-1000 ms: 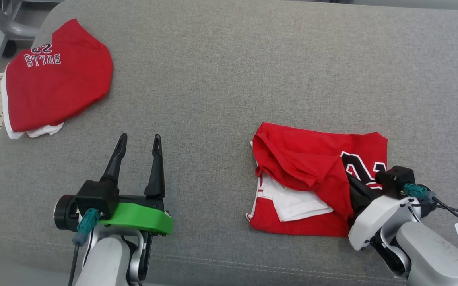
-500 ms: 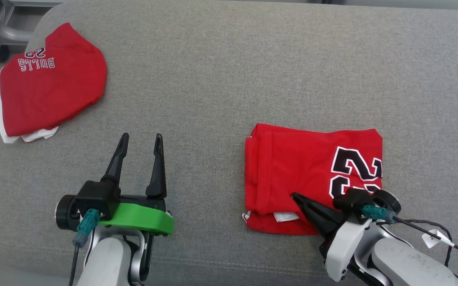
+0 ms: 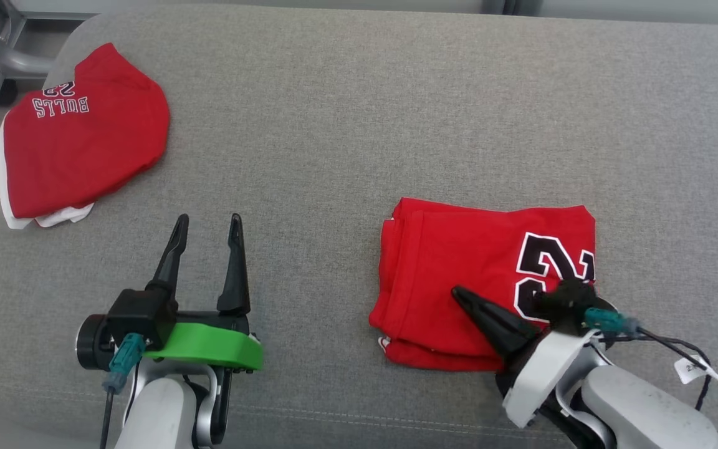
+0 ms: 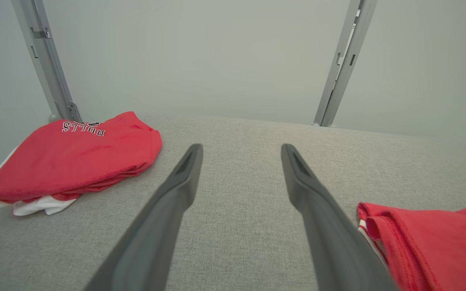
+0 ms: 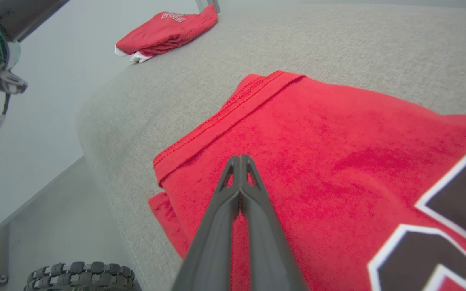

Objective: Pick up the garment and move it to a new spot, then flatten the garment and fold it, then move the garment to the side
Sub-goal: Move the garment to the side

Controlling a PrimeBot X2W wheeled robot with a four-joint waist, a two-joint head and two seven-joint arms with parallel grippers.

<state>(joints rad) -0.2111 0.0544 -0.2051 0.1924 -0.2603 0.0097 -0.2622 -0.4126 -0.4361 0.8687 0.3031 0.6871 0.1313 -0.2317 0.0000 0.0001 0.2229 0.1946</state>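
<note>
Grey fabric cushion [image 3: 346, 125], wide and padded, fills the head view, with a pale wall [image 4: 233, 60] and two metal posts [image 4: 344, 60] behind its far edge.

On the cushion's near right part lies the garment [image 3: 459, 274], a red jersey folded into a rough rectangle. A large black number with a white outline shows face up on its right part. Stacked red layers show along its left and near edges.

The right hand [image 3: 459, 294] reaches in from the lower right, its two dark fingers clenched tight together with nothing between them. They point up and to the left over the garment's near middle. Whether the tips touch the cloth cannot be told.

The left hand [image 3: 208, 219] sits at the lower left over bare cushion, well apart from the garment. It is released, its fingers spread wide and pointing away from the robot, holding nothing. A green part wraps its wrist.

At the cushion's far left corner lies a second jersey [image 3: 85, 143], also red and folded, with white "BULLS" lettering reading upside down and white cloth showing under its near edge.

In the right wrist view, a black knobbly tyre [image 5: 79, 277] shows on the floor below the cushion's edge.
</note>
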